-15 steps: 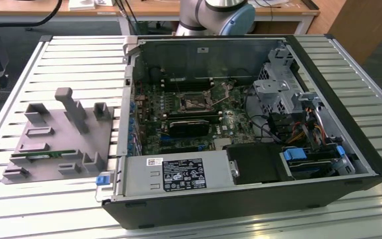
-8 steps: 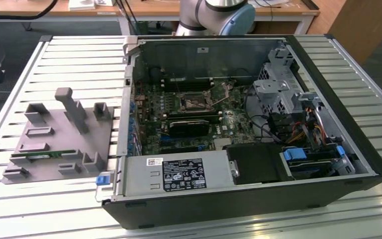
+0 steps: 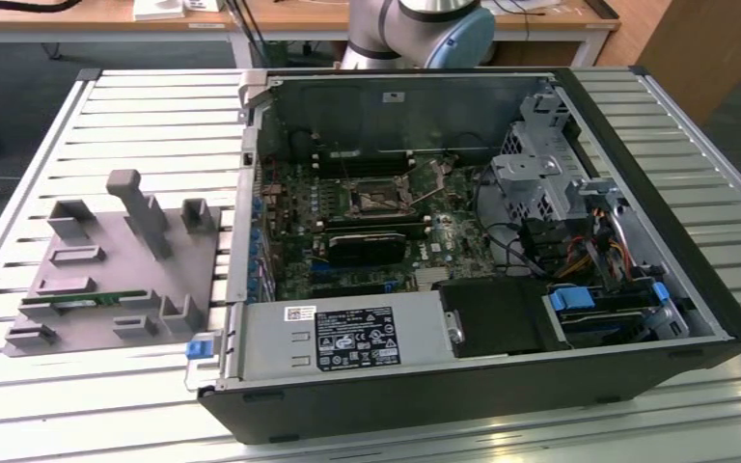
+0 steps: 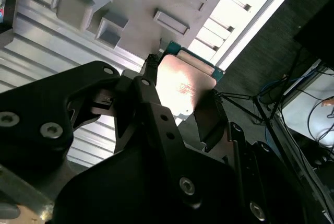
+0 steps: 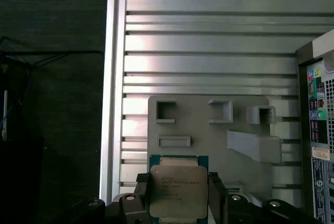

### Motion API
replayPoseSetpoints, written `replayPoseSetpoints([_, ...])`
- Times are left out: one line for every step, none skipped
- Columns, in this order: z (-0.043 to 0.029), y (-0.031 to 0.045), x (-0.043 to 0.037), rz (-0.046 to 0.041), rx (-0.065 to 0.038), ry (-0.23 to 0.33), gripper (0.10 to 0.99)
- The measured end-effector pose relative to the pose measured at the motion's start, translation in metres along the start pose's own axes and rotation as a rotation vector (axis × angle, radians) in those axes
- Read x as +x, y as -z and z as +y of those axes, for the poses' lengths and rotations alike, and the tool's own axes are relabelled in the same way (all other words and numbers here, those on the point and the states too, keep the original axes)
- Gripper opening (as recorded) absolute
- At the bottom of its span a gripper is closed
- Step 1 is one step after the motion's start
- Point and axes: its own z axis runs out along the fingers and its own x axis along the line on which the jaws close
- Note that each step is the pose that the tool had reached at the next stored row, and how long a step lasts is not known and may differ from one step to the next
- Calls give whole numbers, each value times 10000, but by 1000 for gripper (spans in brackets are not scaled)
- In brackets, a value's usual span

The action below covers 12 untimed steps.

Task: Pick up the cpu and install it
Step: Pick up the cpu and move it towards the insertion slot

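The cpu is seen in both wrist views as a small, flat, square chip. Its top is a silver-grey metal plate with rounded corners and faint print, and light is reflected off it in the second wrist view. A thin green-teal board edge is left showing around the plate, most clearly along 1 side.

The chip is clamped between the 2 black fingers of the gripper. 1 finger is pressed against 1 edge and the other against the opposite edge, so the jaws are closed only as far as the chip's width. The metal top is turned toward the cameras.

The chip is held over the edge of the grey plastic tray, which lies on the slatted metal table. It appears to be lifted clear of the tray, though the gap cannot be judged with certainty.

In the exterior view the tray is found at the exterior view's left, with upright posts and a narrow green memory stick near 1 edge. Just beside it the open computer case is laid on its side, and its motherboard is exposed.
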Motion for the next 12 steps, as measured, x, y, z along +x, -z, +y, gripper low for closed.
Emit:
replayPoseSetpoints([5,36,1,0,0,0,533])
replayPoseSetpoints([9,70,1,-1,0,-1,533])
replayPoseSetpoints([13,101,2,0,0,-1,533])
replayPoseSetpoints([16,122,1,0,-1,-1,533])
replayPoseSetpoints([17,131,-4,0,-1,-2,533])
replayPoseSetpoints([17,131,-16,-3,-3,0,533])
replayPoseSetpoints([17,133,-35,-1,-6,0,533])
replayPoseSetpoints([17,134,-60,0,-10,0,533])
replayPoseSetpoints([17,134,-85,0,-12,0,533])
replayPoseSetpoints([18,135,-110,1,-14,-1,533])
replayPoseSetpoints([18,135,-135,0,-16,-1,533])
replayPoseSetpoints([18,135,-163,0,-17,-2,533])
